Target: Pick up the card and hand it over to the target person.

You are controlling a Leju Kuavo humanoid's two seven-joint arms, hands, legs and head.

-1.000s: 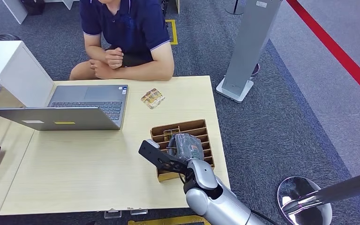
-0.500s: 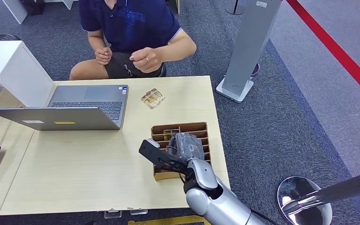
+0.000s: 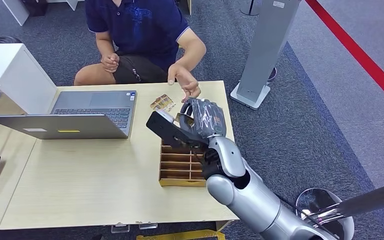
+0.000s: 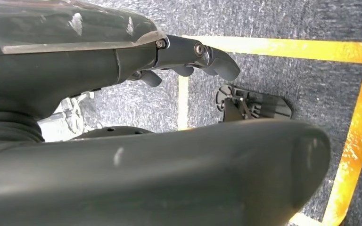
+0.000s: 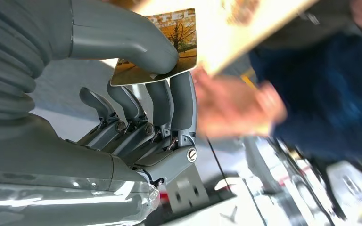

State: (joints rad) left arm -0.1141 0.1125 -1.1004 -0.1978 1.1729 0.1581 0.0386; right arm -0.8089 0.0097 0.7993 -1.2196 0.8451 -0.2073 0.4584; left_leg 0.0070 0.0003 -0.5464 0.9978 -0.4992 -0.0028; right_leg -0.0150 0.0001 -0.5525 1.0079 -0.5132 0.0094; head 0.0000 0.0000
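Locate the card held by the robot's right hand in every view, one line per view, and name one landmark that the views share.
Head view: the card shows as a sliver at the right hand, above the divided wooden box, near the person's hand.
Left wrist view: not in it.
Right wrist view: the card is pinched between thumb and fingers.
Shared landmark: the person's hand, blurred, just beyond the card.
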